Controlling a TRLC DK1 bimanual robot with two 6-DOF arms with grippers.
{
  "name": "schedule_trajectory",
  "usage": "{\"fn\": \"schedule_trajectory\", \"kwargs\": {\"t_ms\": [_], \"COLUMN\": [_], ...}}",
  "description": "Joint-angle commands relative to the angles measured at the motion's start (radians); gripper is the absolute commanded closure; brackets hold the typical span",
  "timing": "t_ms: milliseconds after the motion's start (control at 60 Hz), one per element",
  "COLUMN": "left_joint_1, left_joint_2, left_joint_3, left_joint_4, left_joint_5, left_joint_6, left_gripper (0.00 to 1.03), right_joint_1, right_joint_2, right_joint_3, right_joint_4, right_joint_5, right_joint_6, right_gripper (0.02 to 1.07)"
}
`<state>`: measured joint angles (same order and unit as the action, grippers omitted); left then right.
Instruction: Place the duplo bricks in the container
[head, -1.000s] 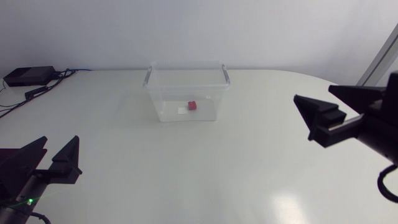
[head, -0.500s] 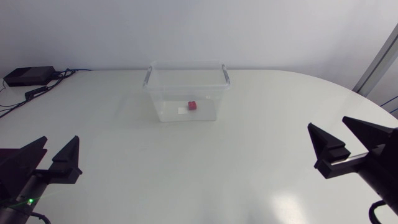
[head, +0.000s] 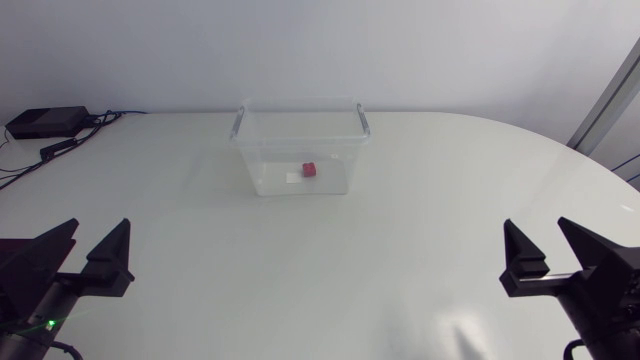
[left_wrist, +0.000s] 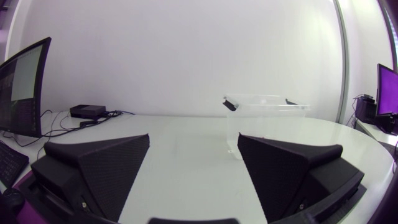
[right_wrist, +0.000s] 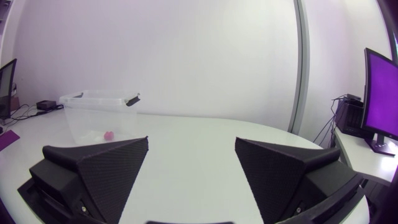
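Note:
A clear plastic container (head: 300, 150) with grey handle clips stands at the back middle of the white table. Inside it lies one red duplo brick (head: 310, 170) beside a small white piece. My left gripper (head: 80, 260) rests open at the front left corner, nothing between its fingers. At the front right, my right gripper (head: 555, 260) is open and holds nothing. The left wrist view has the container (left_wrist: 264, 121) well ahead of the left gripper (left_wrist: 193, 177). Far ahead of the right gripper (right_wrist: 191, 177) stands the container (right_wrist: 99, 121), the red brick (right_wrist: 109, 134) showing through its wall.
A black box (head: 45, 122) with cables lies at the back left edge of the table (head: 330, 270). Nothing else stands on the white surface between the grippers and the container.
My right arm has drawn back from mid-right height toward the front right corner, gripper staying open. The left arm, container and brick have not moved.

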<state>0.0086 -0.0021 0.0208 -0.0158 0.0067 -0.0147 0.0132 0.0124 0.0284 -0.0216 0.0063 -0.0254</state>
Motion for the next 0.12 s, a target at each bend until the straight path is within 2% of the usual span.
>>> {"fn": "schedule_trajectory", "kwargs": {"t_ms": [0, 100], "left_joint_1": [-0.009, -0.009], "left_joint_2": [0.002, 0.002], "left_joint_3": [-0.021, -0.021], "left_joint_4": [0.016, 0.016], "left_joint_5": [-0.007, -0.007], "left_joint_6": [0.015, 0.015], "left_gripper": [0.04, 0.04], "right_joint_1": [-0.013, -0.013], "right_joint_2": [-0.012, -0.012], "right_joint_3": [-0.028, -0.028], "right_joint_4": [0.022, 0.022], "right_joint_5": [-0.006, -0.006], "right_joint_6": [0.025, 0.025], "right_gripper": [0.06, 0.06]}}
